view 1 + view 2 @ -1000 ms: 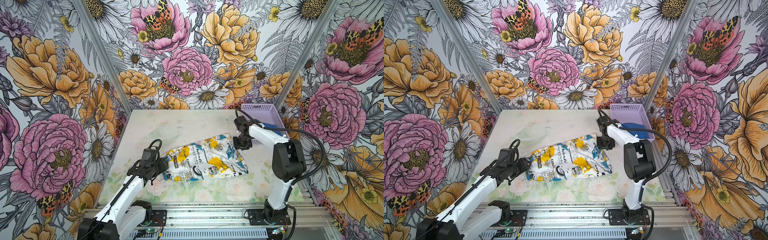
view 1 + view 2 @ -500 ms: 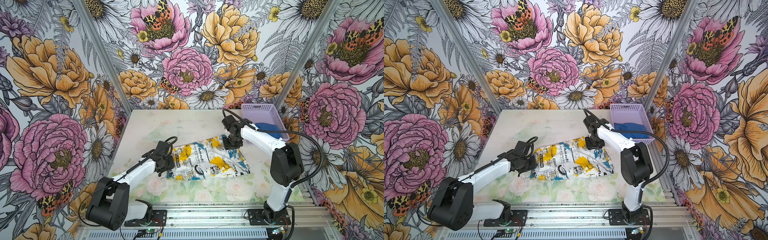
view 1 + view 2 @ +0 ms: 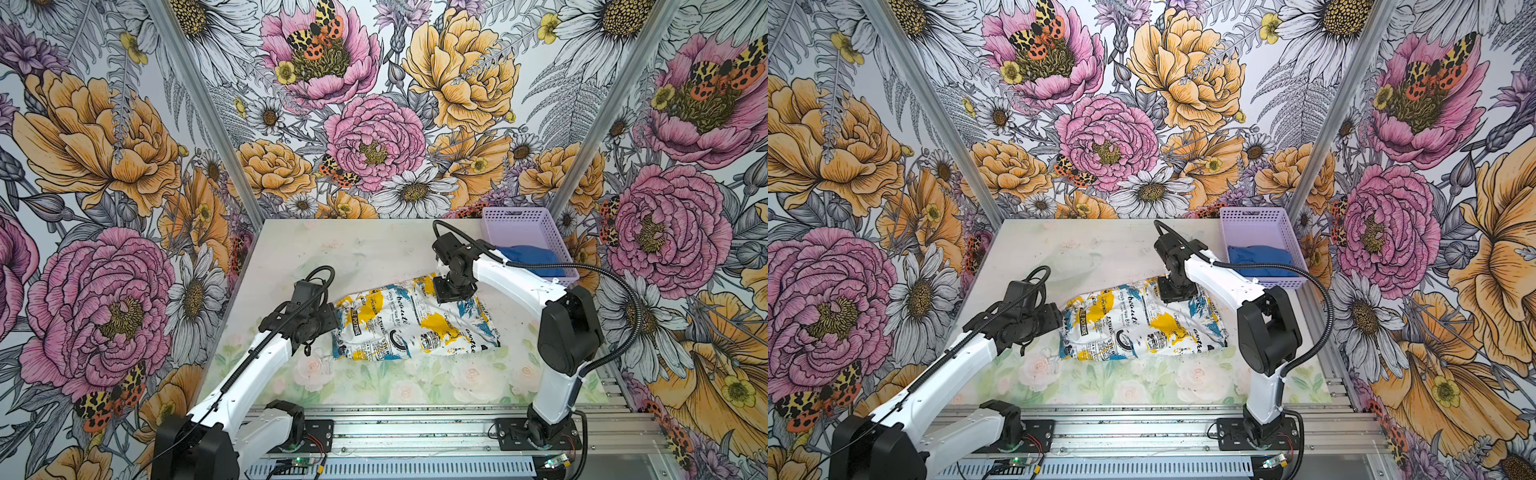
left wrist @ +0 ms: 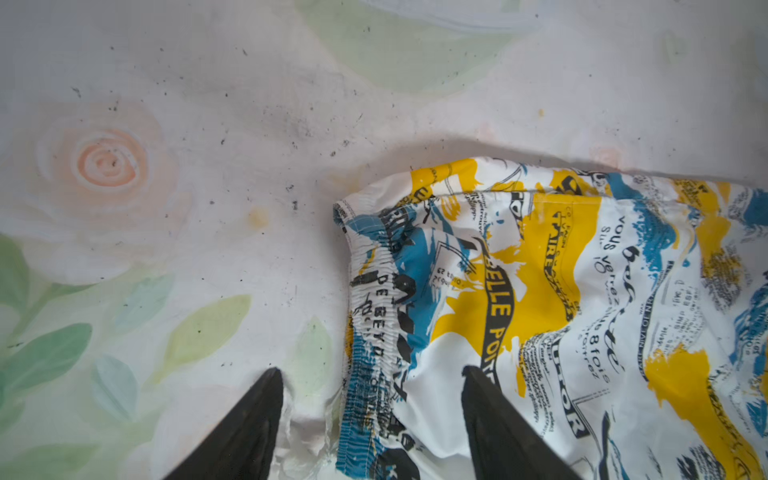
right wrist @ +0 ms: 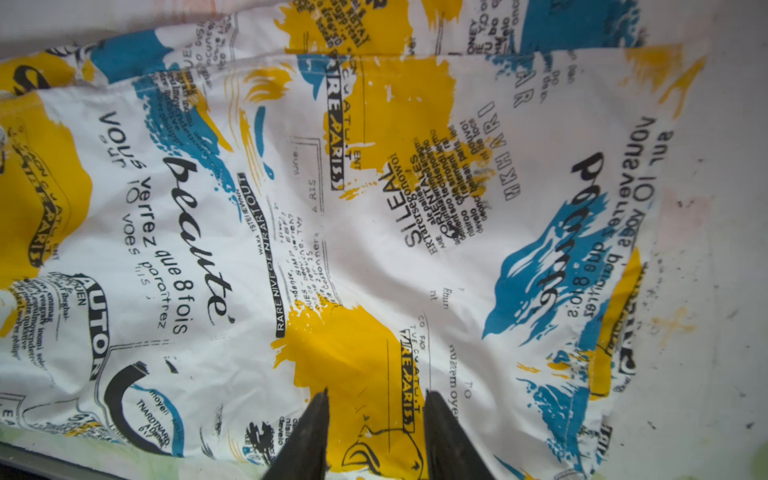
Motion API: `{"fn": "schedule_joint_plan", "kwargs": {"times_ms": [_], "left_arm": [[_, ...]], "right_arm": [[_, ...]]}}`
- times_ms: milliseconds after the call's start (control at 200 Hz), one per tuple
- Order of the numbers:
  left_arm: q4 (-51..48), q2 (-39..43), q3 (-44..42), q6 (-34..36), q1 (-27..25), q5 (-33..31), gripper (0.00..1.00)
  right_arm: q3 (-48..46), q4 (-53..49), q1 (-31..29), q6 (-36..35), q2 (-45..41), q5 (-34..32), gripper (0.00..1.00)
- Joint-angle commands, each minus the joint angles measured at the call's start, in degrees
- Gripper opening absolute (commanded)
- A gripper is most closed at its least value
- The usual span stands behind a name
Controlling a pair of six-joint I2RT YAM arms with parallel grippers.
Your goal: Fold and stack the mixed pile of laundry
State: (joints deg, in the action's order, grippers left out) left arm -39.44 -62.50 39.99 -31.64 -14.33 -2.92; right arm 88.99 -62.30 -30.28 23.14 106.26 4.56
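In both top views the printed garment (image 3: 415,328) is lying wrinkled in the middle of the counter (image 3: 374,249) and does not look neatly folded. The blue T-shirt (image 3: 528,259) is sitting in the lavender basket (image 3: 519,216) at the far right corner. Nothing is stacked, so most of the job is probably left to do. The left gripper (image 3: 330,321) is reaching to the garment's left edge and the right gripper (image 3: 453,293) is hanging over its far edge, but from up here their jaws are too small to read. The left wrist view is showing more: the left gripper (image 4: 370,370) is spread wide, with one finger over bare counter and one over the cloth. The stretchy waistband between them is not being pinched. The right wrist view is showing the right gripper (image 5: 376,392) partly spread above flat cloth, gripping nothing.
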Motion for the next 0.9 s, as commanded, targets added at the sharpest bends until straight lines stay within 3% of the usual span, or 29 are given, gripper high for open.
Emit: {"fn": "schedule_joint_plan", "kwargs": {"times_ms": [0,170,891], "left_arm": [[2.95,-3.61,-1.25,3.1,0.34,3.36,0.71],[7.69,-8.16,-0.38,4.94,0.75,5.55,0.72],[6.35,-24.47,4.83,7.18,-1.75,4.92,0.67]], "right_arm": [[2.41,1.29,-0.59,0.52,1.27,1.15,0.4],[2.35,1.31,-0.74,0.35,1.45,1.49,0.41],[0.83,1.4,-0.79,0.57,0.44,0.81,0.42]]}}
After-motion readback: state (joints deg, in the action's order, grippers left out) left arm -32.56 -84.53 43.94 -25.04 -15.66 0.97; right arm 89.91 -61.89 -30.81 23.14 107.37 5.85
